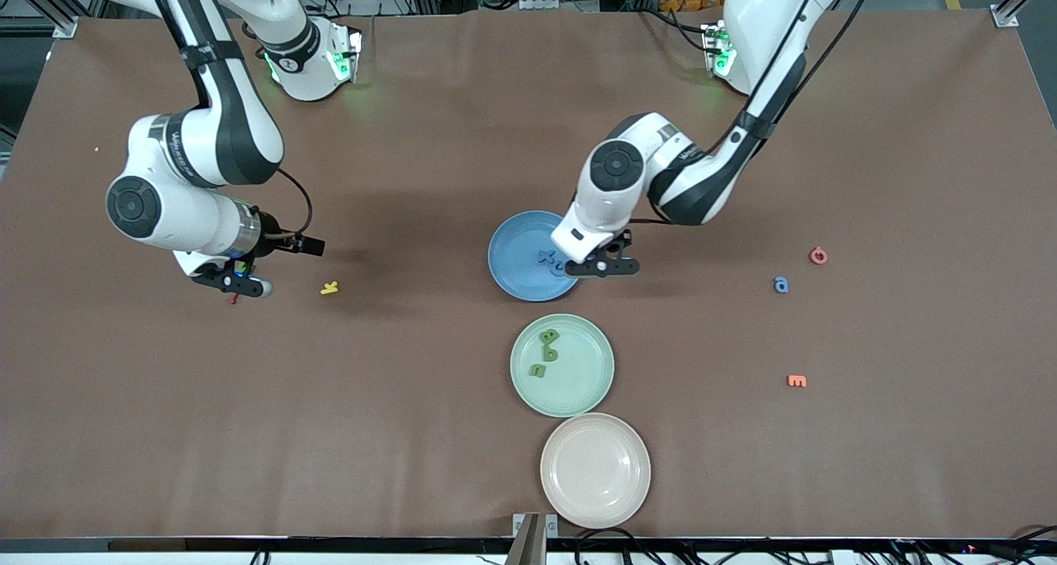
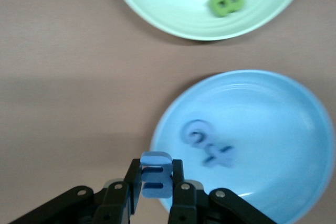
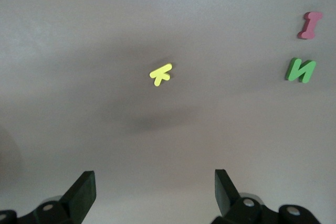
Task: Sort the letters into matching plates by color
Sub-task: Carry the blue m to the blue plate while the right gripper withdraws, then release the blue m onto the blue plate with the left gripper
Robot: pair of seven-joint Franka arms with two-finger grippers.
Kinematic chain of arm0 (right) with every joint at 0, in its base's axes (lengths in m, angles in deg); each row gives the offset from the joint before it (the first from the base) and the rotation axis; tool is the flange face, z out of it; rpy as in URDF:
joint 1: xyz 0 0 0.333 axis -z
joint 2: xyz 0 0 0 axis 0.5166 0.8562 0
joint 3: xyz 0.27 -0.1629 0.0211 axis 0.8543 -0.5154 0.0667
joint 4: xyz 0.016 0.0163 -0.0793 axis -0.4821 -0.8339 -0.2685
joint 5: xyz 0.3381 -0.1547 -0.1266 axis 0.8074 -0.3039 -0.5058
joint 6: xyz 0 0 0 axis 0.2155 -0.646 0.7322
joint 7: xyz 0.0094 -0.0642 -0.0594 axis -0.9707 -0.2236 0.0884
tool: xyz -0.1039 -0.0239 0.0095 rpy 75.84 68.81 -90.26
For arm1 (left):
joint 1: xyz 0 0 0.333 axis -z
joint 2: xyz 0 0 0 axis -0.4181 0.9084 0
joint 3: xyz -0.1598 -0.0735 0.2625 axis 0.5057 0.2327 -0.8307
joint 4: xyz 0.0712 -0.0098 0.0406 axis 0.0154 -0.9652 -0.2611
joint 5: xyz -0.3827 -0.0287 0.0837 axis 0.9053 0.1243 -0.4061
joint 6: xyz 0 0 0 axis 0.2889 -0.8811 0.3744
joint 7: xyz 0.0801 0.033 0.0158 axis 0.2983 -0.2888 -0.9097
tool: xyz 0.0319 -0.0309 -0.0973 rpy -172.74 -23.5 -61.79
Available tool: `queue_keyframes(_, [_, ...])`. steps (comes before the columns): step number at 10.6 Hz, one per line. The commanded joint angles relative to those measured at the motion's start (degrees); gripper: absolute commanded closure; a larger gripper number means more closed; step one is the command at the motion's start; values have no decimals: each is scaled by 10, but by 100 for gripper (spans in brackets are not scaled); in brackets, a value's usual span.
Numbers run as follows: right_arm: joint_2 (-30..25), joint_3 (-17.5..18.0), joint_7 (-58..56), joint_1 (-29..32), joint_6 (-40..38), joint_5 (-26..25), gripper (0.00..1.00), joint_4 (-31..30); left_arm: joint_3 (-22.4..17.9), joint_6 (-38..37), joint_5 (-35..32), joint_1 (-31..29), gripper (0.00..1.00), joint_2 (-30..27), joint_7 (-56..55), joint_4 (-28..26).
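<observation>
My left gripper [image 1: 607, 266] hangs over the blue plate's [image 1: 512, 259] rim toward the left arm's end, shut on a blue letter [image 2: 156, 182] held upright between its fingers. Two blue letters [image 1: 548, 258] lie in that plate. The green plate [image 1: 582, 379], nearer the front camera, holds three green letters [image 1: 549, 344]. A loose blue letter [image 1: 780, 285] lies toward the left arm's end. My right gripper [image 1: 235, 288] hovers open and empty over the table toward the right arm's end. A green letter [image 3: 301, 70] lies on the table in its wrist view.
A yellow letter [image 1: 329, 287] lies beside the right gripper. A red letter [image 3: 311, 25] sits by the green one. A red letter [image 1: 817, 256] and an orange letter [image 1: 797, 381] lie toward the left arm's end. The beige-pink plate [image 1: 594, 470] stands nearest the front camera.
</observation>
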Motion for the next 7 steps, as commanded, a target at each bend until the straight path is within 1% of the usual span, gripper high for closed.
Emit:
queue_keyframes(1, [-32, 4, -7, 13, -40, -26, 0, 2, -3, -12, 9, 36, 100, 40, -44, 63])
queue_keyframes(4, [-42, 5, -18, 21, -52, -44, 0, 1, -6, -12, 6, 51, 100, 44, -76, 64])
queue_keyframes(5, [-42, 5, -20, 21, -51, -45, 0, 1, -6, -12, 6, 52, 96, 47, -81, 65])
queue_keyframes(6, [-42, 5, -35, 22, -48, -65, 0, 0, -7, -12, 2, 52, 35, 46, -80, 64])
queue_keyframes(7, [-43, 4, -50, 28, -32, -95, 0, -10, -9, -12, -5, 50, 0, 46, -79, 64])
